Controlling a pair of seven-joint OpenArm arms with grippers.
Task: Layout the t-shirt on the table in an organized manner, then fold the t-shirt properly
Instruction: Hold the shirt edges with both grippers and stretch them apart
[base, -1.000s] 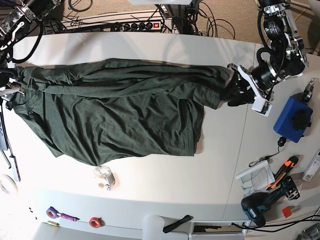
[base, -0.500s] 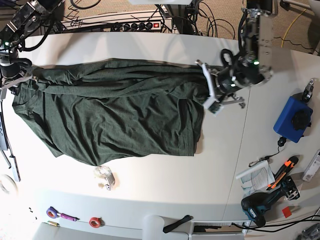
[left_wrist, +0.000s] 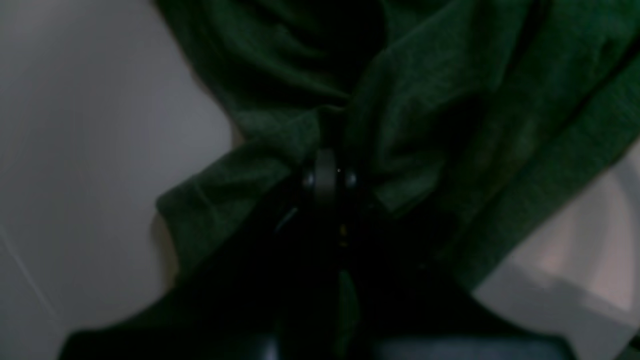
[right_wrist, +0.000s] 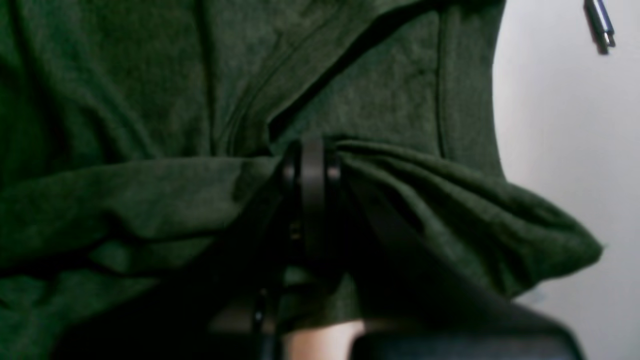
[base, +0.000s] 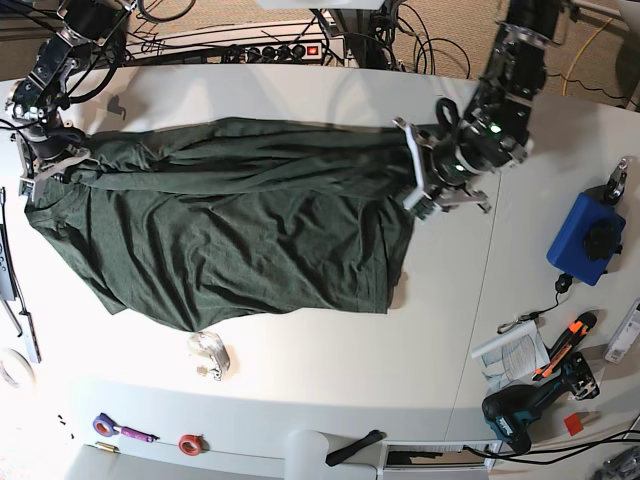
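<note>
Cloth is now pinched at both ends: the left claw (base: 420, 178) has closed tight on a bunch of the shirt (base: 230, 225), and the right claw (base: 45, 165) has done the same at the opposite end. In the left wrist view the fabric gathers into the pinch right at the claw (left_wrist: 327, 175) tip, with folds running away above it and bare desk (left_wrist: 90, 125) to its left. In the right wrist view the shirt (right_wrist: 150, 100) wraps around both sides of the shut claw (right_wrist: 310, 170), a loose flap hanging to its right over the desk.

Compared with a second ago, both claws were partly open and have since snapped shut. The left arm has swung in from beyond the shirt's end to sit over its far edge, and that end has been drawn slightly inward. The right arm has come down and shifted a little inward at its end.

The shirt lies stretched across the desk (base: 330, 350) between the two claws, its far edge bunched in long ridges, its near part spread but wrinkled. With both ends gripped, the layout step looks under way; folding has not begun. A pull apart would probably flatten the ridges.
</note>
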